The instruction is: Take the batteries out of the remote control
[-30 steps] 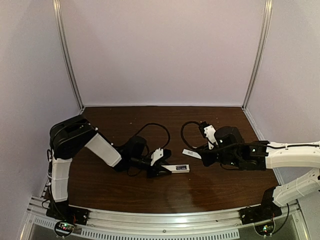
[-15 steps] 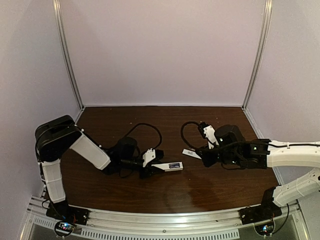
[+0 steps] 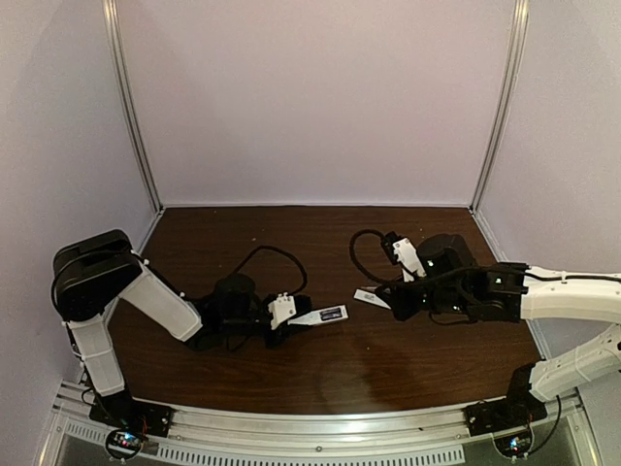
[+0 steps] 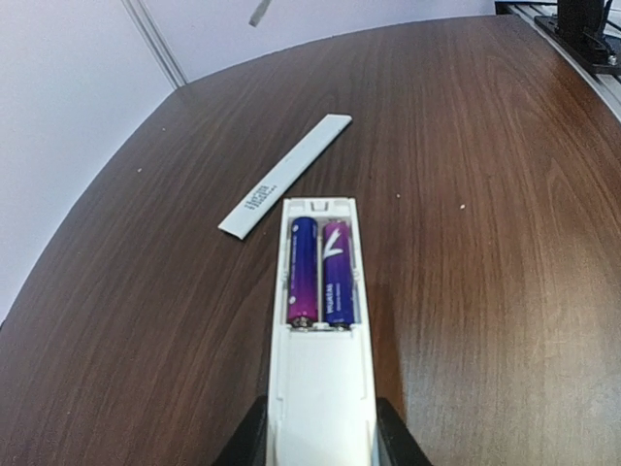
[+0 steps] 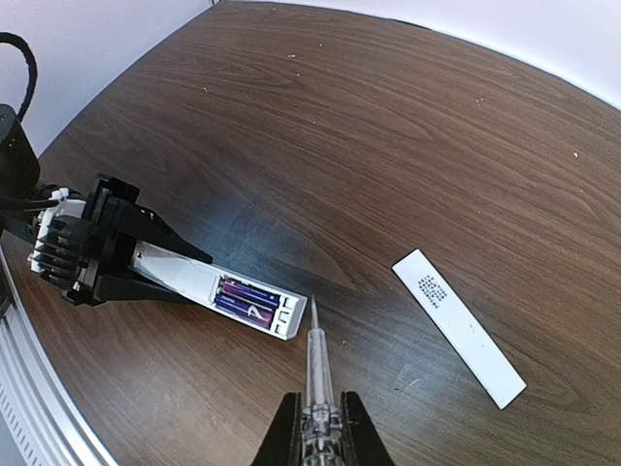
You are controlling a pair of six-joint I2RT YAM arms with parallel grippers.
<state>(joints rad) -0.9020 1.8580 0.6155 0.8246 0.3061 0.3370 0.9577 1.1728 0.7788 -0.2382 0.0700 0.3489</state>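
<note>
Black-fingered, the left gripper (image 4: 320, 445) is clamped on the near end of the white remote (image 4: 318, 379), seen at bottom centre of its wrist view. Two purple-blue batteries (image 4: 320, 270) are seated side by side in its open back. They are judged light, smooth and snugly sprung, best levered at one end. A screwdriver (image 5: 312, 357) is pinched in the right gripper (image 5: 315, 429), tip beside the remote's end.
</note>
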